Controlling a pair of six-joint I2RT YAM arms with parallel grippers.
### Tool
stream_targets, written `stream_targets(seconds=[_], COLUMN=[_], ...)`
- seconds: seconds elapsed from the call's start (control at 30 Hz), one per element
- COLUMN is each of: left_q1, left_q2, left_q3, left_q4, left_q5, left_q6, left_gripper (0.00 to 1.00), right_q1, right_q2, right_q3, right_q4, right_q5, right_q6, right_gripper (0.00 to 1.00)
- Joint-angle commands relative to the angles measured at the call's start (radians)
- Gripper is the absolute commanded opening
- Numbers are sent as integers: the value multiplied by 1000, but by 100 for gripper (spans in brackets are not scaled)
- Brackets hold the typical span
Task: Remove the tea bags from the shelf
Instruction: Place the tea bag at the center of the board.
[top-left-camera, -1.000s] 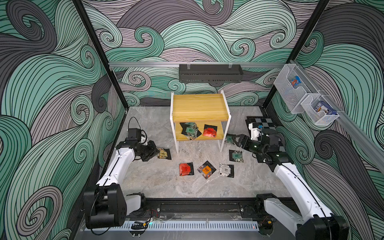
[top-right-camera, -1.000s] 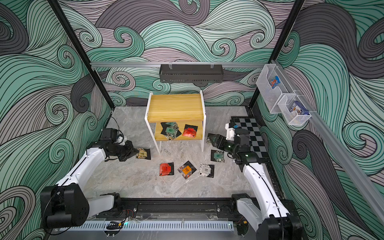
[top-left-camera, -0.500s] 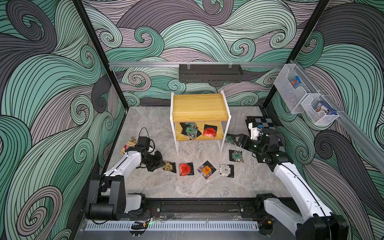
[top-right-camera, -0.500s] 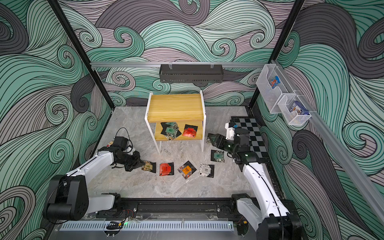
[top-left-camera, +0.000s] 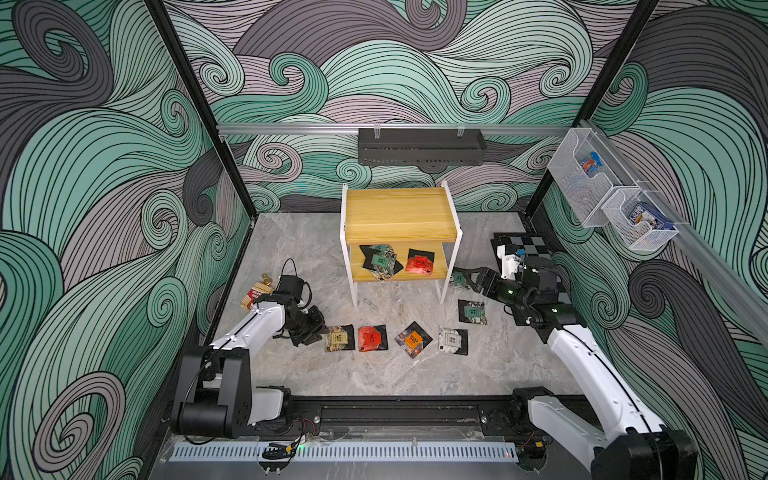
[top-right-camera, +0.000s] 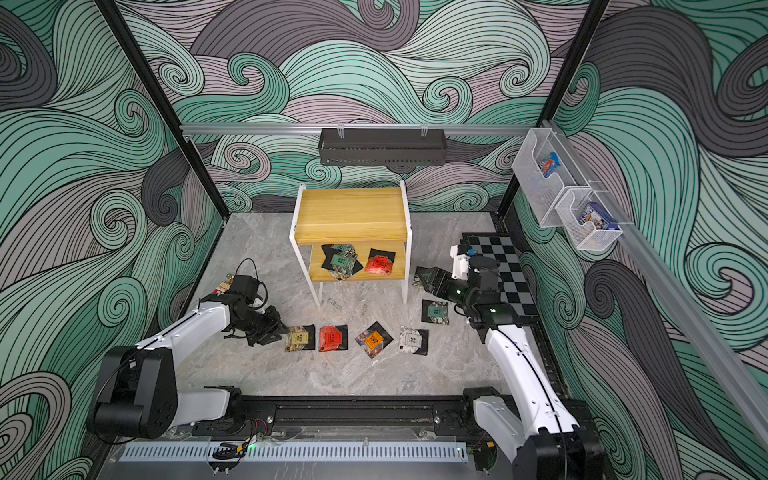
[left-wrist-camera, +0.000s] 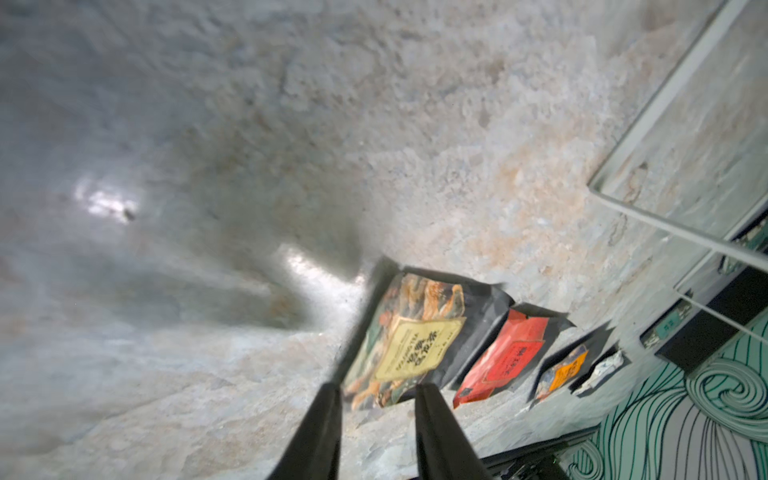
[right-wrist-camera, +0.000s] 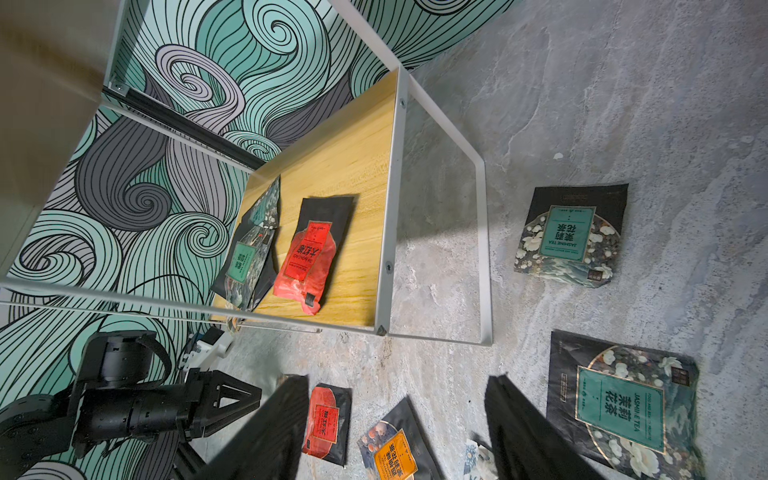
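1. Right wrist view gives you the clearest look at the shelf (right-wrist-camera: 365, 166). On its lower board lie a red shelf bag (right-wrist-camera: 309, 257) and, just beside it, a small overlapping pile of teal shelf bags (right-wrist-camera: 245, 257).
2. Both top views show the shelf toward the back of the stone floor (top-left-camera: 316, 249), with more sachets lying flat in front of it. A yellow bag (top-left-camera: 338, 337), a red floor bag (top-left-camera: 371, 337), an orange bag (top-left-camera: 412, 338) and a white bag (top-left-camera: 451, 340) form a loose row. A near teal bag (top-left-camera: 472, 311) lies just behind the white one.
3. A far teal bag (right-wrist-camera: 569, 237) lies flat just outside the shelf's right leg frame.
4. Your right gripper (right-wrist-camera: 399, 378) stands wide open with nothing between its fingers. In both top views its tips overlap the far teal bag, but the wrist view shows that bag on the floor, clear of both fingers.
5. Your left gripper (left-wrist-camera: 376, 390) sits low at the left end of the row with its jaws parted. The yellow bag's near edge lies between the fingertips, unpinched; you cannot tell whether a tip touches it.
6. Farther out, a red-and-white carton (top-left-camera: 253, 293) sits by the left wall behind your left arm (top-left-camera: 253, 328). A checkerboard mat (top-left-camera: 528, 243) lies behind your right arm (top-left-camera: 582, 357). A black tray (top-left-camera: 419, 145) hangs on the back wall, and two mesh bins (top-left-camera: 582, 183) holding blue packets (top-left-camera: 590, 162) hang on the right wall.
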Motion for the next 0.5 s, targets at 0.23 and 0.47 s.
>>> stream_targets(seconds=[0.23, 0.47], left_q1=[-3, 5], left_q2=[-83, -53], left_q3=[123, 262], left_q4=[-63, -60], left_q5=[-52, -31], left_q6=[6, 28], left_gripper=[46, 52], right_q1=[5, 5], right_q2=[-2, -2], right_q3=[0, 11], right_q4=[17, 15], right_q5=[2, -8], right_q6=[-9, -5], right_gripper=[72, 72])
